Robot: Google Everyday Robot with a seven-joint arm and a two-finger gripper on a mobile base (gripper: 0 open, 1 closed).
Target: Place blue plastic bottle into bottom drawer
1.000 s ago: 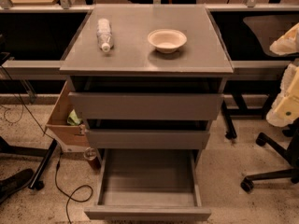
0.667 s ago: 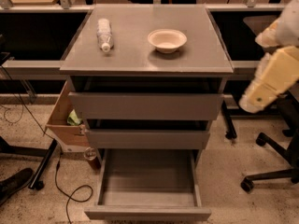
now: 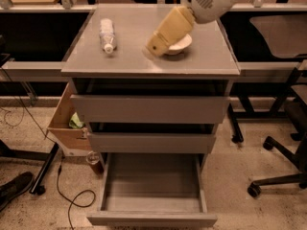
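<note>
The blue plastic bottle (image 3: 106, 33) lies on its side on the left of the grey cabinet top (image 3: 120, 61), white cap toward me. The bottom drawer (image 3: 152, 178) is pulled open, and nothing shows inside it. My arm reaches in from the upper right. Its tan end with the gripper (image 3: 154, 47) hangs over the middle of the top, about a bowl's width right of the bottle and apart from it. The arm covers part of the white paper bowl (image 3: 184, 44).
The two upper drawers (image 3: 148, 108) stand slightly ajar. A cardboard box (image 3: 64, 123) sits to the left of the cabinet, with a cable (image 3: 67, 195) on the floor and a small bottle (image 3: 92, 158) beside it. Office chair legs (image 3: 278, 178) stand to the right. Desks run along the back.
My arm has swung in from the right edge of the view to over the cabinet top, in front of the bowl. The bottle, bowl and drawers have not moved.
</note>
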